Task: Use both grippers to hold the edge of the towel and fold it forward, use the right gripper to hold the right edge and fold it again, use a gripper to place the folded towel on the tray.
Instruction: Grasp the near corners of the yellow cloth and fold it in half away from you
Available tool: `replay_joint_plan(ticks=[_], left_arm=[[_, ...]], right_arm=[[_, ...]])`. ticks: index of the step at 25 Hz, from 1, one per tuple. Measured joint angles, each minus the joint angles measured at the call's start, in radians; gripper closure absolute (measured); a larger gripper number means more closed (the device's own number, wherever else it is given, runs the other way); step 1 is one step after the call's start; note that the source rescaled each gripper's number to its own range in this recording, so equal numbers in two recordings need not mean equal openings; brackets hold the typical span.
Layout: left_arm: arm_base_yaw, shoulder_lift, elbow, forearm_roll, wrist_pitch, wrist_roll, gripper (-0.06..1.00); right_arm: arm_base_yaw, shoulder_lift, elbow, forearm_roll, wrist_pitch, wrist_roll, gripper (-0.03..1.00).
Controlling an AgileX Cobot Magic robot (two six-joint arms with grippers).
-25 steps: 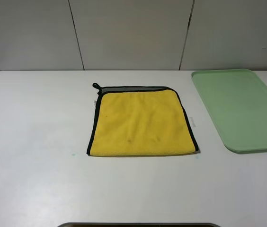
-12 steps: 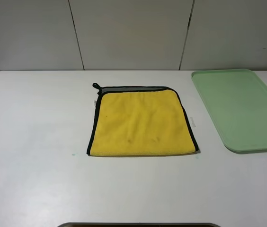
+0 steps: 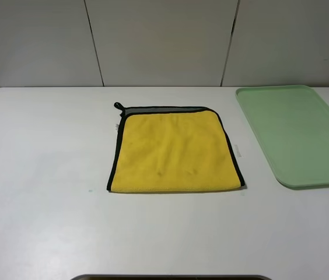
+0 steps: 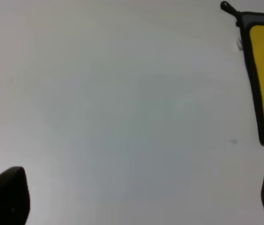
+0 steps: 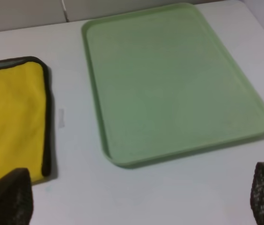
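Towel (image 3: 173, 151) lies on table (image 3: 48, 175) beside tray (image 3: 296, 134); left gripper (image 4: 139, 194), right gripper (image 5: 136, 194) both gaping

The towel (image 3: 173, 151) is plain yellow with black edging (image 3: 112, 157) and a grey strip (image 3: 158, 109); the tray (image 3: 296, 134) pale green, the table (image 3: 42, 175) white, my fingertips (image 5: 5, 197) black.

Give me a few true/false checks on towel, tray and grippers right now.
1. The towel lies on the tray. False: it lies on the table, left of the tray and apart from it.
2. Nothing lies in the tray. True.
3. The left gripper and right gripper are both open, holding nothing. True.
4. The towel's loop is at its near right corner. False: it is at the far left corner.
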Motion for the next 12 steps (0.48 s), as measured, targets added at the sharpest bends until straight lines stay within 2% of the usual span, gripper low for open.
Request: replay_joint_plan(ticks=[7, 12], left_arm=[[0.000, 0.180, -0.069, -0.003, -0.001, 0.001, -0.05], [0.000, 0.326, -0.104, -0.003, -0.011, 0.089, -0.04]], right_arm=[[0.000, 0.157, -0.053, 0.041, -0.027, 0.003, -0.03], [0.000, 0.345, -0.114, 0.041, -0.033, 0.003, -0.03]])
